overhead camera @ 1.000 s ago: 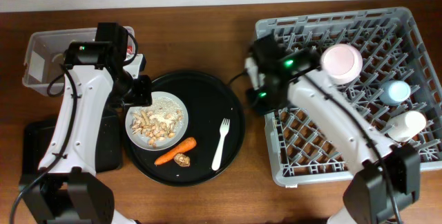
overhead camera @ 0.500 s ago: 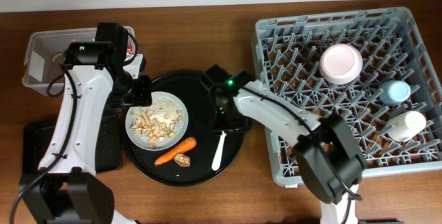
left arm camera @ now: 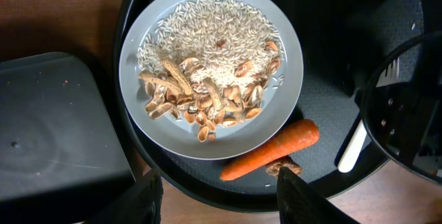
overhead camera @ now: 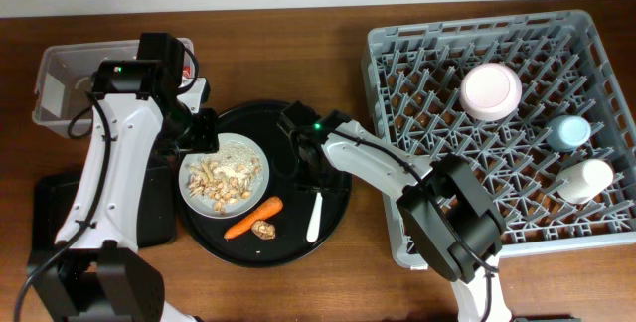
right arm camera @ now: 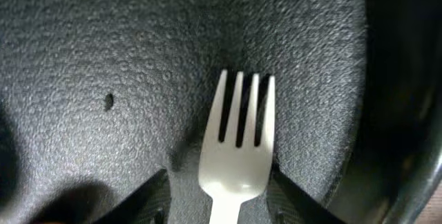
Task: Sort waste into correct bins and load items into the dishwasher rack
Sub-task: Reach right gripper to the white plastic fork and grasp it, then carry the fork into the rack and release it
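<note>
The white fork [right arm camera: 235,162] is lying flat on the round black tray [right arm camera: 103,44], on the tray's right part, with its handle pointing toward the near edge in the overhead view. I am hovering my right gripper [right arm camera: 217,175] low over the base of its tines. The jaws are standing open, one finger on each side of the fork. The finger on one side is just touching the edge, while the other is leaving a small gap, so I am not clamping it.

Left of the fork the orange carrot [overhead camera: 251,218] is lying at a slant on the same tray, and the small brown lump [overhead camera: 262,230] is sitting just beside its thick end. Above them the grey plate [left arm camera: 290,86] is carrying rice [left arm camera: 207,37] and pale beige scraps [left arm camera: 193,99].

I am holding my left gripper [left arm camera: 219,177] open over the far rim of that plate, gripping nothing. The shallow black tray [left arm camera: 55,127] is sitting to the left, and the clear tub [overhead camera: 60,74] behind it.

Off to the right, the dishwasher rack [overhead camera: 477,19] is holding the pinkish-white bowl [overhead camera: 491,90], the blue cup [overhead camera: 571,131] and the cream cup [overhead camera: 586,178].
</note>
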Controlling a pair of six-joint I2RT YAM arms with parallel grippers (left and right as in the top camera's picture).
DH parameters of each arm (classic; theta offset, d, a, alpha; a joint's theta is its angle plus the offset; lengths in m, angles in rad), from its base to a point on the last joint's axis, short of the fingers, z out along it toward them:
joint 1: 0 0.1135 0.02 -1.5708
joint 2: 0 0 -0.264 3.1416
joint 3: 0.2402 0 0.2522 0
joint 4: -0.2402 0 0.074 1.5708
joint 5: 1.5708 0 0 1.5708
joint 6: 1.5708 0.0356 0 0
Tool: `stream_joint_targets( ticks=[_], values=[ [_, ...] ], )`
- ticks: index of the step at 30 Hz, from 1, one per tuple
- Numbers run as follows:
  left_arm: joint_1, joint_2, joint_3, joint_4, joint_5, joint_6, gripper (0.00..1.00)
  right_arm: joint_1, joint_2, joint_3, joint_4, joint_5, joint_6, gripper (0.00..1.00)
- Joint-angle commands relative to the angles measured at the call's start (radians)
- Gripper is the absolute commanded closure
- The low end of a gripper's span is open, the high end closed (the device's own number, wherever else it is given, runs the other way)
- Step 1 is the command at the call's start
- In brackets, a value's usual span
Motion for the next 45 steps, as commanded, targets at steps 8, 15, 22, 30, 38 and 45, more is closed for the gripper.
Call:
stream_joint_targets(
  ticks=[8,15,22,30,38,45],
  values=[
    [-0.004,0.002,0.0,-0.001,0.003,-0.01,0.47,0.005,0.02,0.009,0.006,0.082,0.056,0.75],
    [-0.004,0.002,0.0,-0.001,0.003,-0.01,0.47,0.004,0.003,0.011,-0.013,0.079,0.051,0.78],
    [-0.004,0.002,0.0,-0.002,0.003,-0.01,0.47,0.004,-0.07,0.017,-0.049,0.09,-0.001,0.78],
    [-0.004,0.002,0.0,-0.002,0.003,-0.01,0.47,0.004,-0.117,0.017,-0.105,0.098,-0.051,0.78],
    [-0.004,0.002,0.0,-0.004,0.003,-0.01,0.47,-0.044,-0.214,0.031,-0.166,0.105,-0.134,0.78],
    [-0.004,0.002,0.0,-0.005,0.003,-0.01,0.47,-0.188,-0.391,0.041,-0.28,0.105,-0.327,0.78]
  ],
)
